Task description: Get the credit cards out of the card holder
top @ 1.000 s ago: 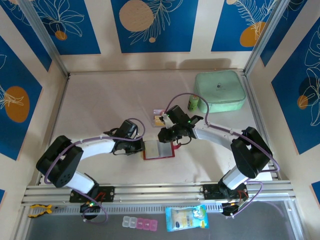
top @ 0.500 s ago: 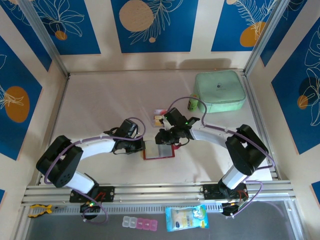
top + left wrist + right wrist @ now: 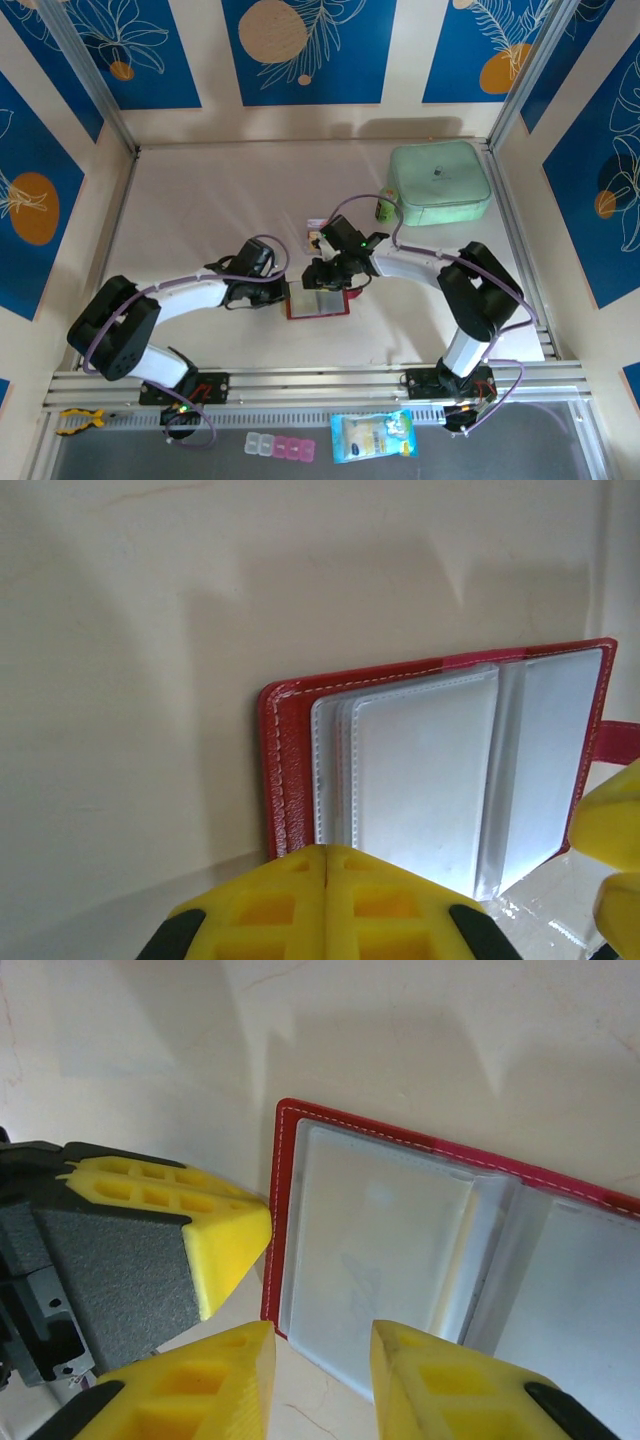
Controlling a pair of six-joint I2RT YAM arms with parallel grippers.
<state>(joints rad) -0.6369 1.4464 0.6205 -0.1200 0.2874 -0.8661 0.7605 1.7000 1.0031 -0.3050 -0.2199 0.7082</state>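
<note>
The red card holder (image 3: 318, 302) lies open on the table, its pale clear sleeves (image 3: 430, 770) facing up. My left gripper (image 3: 328, 852) is shut, and its tip rests against the holder's left red edge (image 3: 285, 1210). My right gripper (image 3: 322, 1345) is open, hovering over the far edge of the left sleeve (image 3: 380, 1240) with nothing between its fingers. Credit cards (image 3: 316, 238), orange-yellow and red-and-white, lie on the table just behind the holder, partly hidden by the right arm. A faint yellowish strip (image 3: 455, 1260) shows between the sleeves; I cannot tell what it is.
A mint-green case (image 3: 438, 182) sits at the back right with a small green bottle (image 3: 386, 206) beside it. Below the front rail lie a pill box (image 3: 280, 447), a blue packet (image 3: 372, 437) and a yellow clamp (image 3: 78, 420).
My right gripper has shifted left over the open holder and its jaws have spread wider. The left gripper has stayed shut in place.
</note>
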